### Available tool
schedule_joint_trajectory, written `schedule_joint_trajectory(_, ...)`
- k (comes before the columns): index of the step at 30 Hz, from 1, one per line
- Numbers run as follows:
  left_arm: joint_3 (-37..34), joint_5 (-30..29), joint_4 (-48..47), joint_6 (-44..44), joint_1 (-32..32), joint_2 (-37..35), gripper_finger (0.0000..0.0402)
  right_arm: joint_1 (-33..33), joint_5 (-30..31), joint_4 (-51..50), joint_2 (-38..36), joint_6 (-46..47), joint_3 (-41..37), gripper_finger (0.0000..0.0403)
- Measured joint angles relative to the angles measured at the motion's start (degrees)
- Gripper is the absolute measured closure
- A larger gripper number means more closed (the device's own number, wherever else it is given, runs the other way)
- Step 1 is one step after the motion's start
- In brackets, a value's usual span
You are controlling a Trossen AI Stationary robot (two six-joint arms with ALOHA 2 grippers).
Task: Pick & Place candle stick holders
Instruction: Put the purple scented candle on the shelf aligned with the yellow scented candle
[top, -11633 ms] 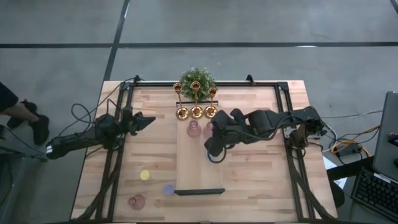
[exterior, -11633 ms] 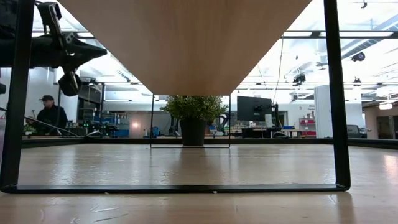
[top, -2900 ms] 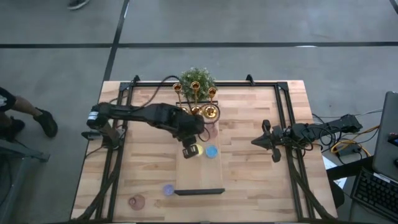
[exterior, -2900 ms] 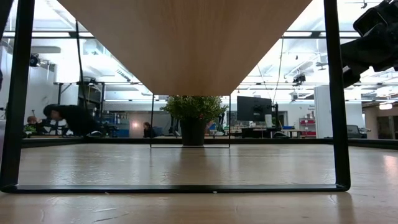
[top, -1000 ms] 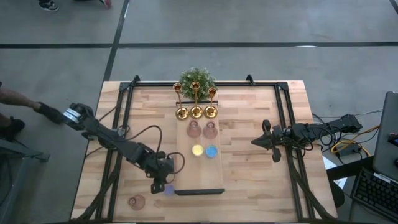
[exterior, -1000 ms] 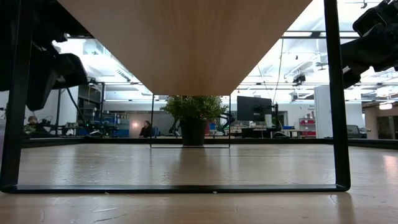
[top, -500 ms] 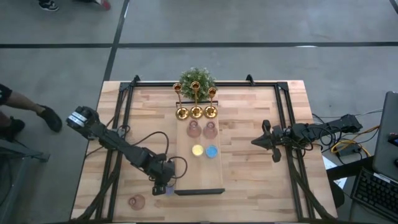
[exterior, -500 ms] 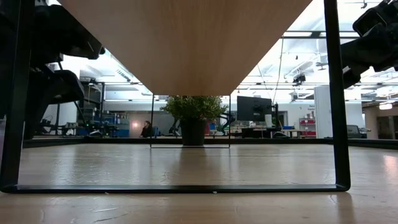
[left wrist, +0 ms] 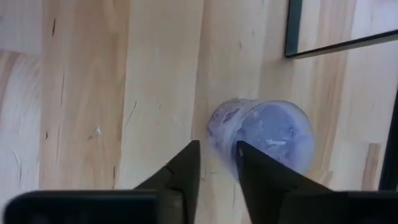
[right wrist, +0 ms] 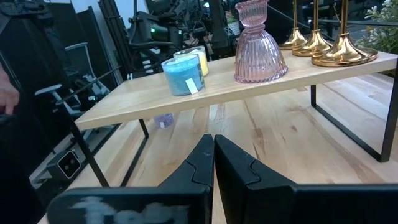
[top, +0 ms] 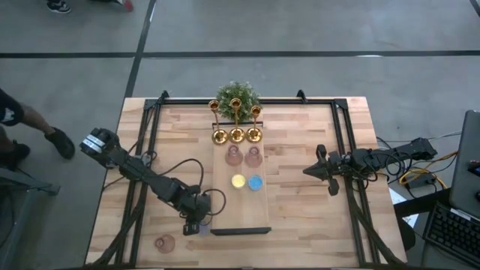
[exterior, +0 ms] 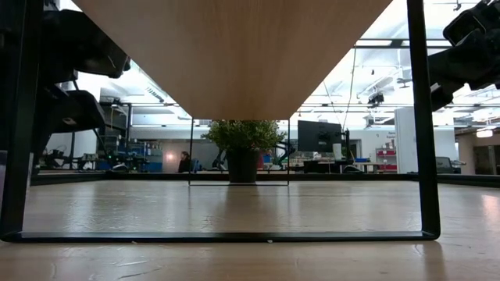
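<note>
A small purple round holder (left wrist: 267, 134) stands on the table by the near left corner of a raised wooden shelf (top: 241, 206). My left gripper (top: 195, 225) is over it, pointing down, and closing on it. On the shelf stand three gold holders (top: 237, 135), two pink glass holders (top: 244, 157), a yellow one (top: 238, 181) and a blue one (top: 255, 181). A third pink glass holder (top: 164, 243) stands on the table at the near left. My right gripper (top: 306, 172) waits shut and empty at the right. My left gripper has the purple holder's wall (left wrist: 214, 134) between its fingers, on one side of the rim. One finger (left wrist: 249, 165) is inside the hollow and the other (left wrist: 186, 168) outside. The fingers come from above, pointing down. The holder stands upright on the table.
A bushy green plant (top: 235, 96) stands behind the gold holders at the far edge. The shelf's black frame leg (left wrist: 292, 31) is close to the purple holder. Black frame rails run along the table's left and right sides. A person's leg (top: 22, 124) shows beyond the left edge.
My left gripper has gone a little toward the table's near edge and down onto the purple holder, which now shows less from above. The holder has stayed in its place on the table.
</note>
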Motion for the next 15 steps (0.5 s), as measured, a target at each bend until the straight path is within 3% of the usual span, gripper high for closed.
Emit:
schedule_joint_trajectory(7,-0.2,0.9,-0.2,0.9,0.0,-0.4,0.0389,0.0,0.0,0.0,0.0,0.0,0.0,0.0394)
schedule_joint_trajectory(15,0.0,1.6,-8.7,1.5,0.0,-5.4,0.0396,0.0,0.0,0.0,0.0,0.0,0.0,0.0394)
